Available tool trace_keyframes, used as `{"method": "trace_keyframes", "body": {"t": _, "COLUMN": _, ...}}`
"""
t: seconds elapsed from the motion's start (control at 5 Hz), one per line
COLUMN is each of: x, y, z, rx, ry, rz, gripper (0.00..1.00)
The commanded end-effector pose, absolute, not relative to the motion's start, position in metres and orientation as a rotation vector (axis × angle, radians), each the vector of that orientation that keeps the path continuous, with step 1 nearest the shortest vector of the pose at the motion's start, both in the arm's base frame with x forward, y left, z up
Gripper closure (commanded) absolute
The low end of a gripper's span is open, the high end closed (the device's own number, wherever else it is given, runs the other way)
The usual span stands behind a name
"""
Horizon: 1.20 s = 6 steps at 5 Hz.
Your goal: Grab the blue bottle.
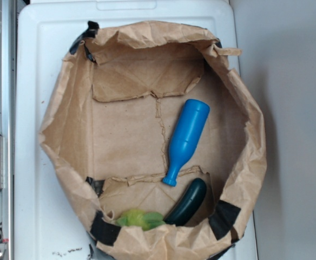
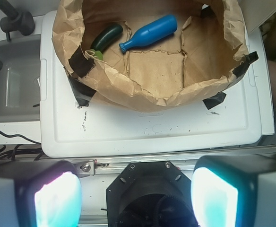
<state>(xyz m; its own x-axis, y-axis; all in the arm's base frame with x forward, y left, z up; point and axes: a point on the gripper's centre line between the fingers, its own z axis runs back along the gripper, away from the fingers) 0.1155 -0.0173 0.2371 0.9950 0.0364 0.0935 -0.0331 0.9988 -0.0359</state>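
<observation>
One gripper (image 2: 135, 189), fingers spread wide and empty, sits well apart from the blue bottle (image 2: 149, 31), which lies flat inside the paper bag (image 2: 147, 92), long axis crosswise, neck pointing left.

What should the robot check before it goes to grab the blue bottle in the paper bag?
1. Bottle in plain sight: ok. The blue bottle lies on its side on the floor of the brown paper bag, nothing covering it.
2. Room around it: ok. The dark green cucumber lies near the bottle's neck but apart from it; the wide body is free.
3. Gripper ready: ok. Its fingers stand wide apart, holding nothing.
4. Gripper over the bottle: not ok. In the wrist view it hangs outside the bag, over the edge beyond the white lid.
5. Bag walls clear of the path: cannot tell. The crumpled rim stands up between gripper and bottle.
</observation>
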Motion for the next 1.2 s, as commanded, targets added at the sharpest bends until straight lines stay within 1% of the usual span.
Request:
{"method": "trace_keyframes", "body": {"t": 0.0, "x": 0.116, "y": -0.017, "z": 0.237, "rx": -0.034, "ry": -0.094, "rz": 0.035, "gripper": 0.0}}
{"method": "trace_keyframes", "body": {"t": 0.2, "x": 0.161, "y": -0.022, "z": 0.216, "rx": -0.005, "ry": -0.083, "rz": 0.081, "gripper": 0.0}}
{"method": "trace_keyframes", "body": {"t": 0.4, "x": 0.211, "y": -0.023, "z": 0.185, "rx": 0.051, "ry": -0.057, "rz": 0.142, "gripper": 0.0}}
{"method": "trace_keyframes", "body": {"t": 0.6, "x": 0.261, "y": -0.024, "z": 0.174, "rx": 0.059, "ry": -0.059, "rz": 0.218, "gripper": 0.0}}
{"method": "trace_keyframes", "body": {"t": 1.0, "x": 0.261, "y": -0.024, "z": 0.174, "rx": 0.059, "ry": -0.059, "rz": 0.218, "gripper": 0.0}}
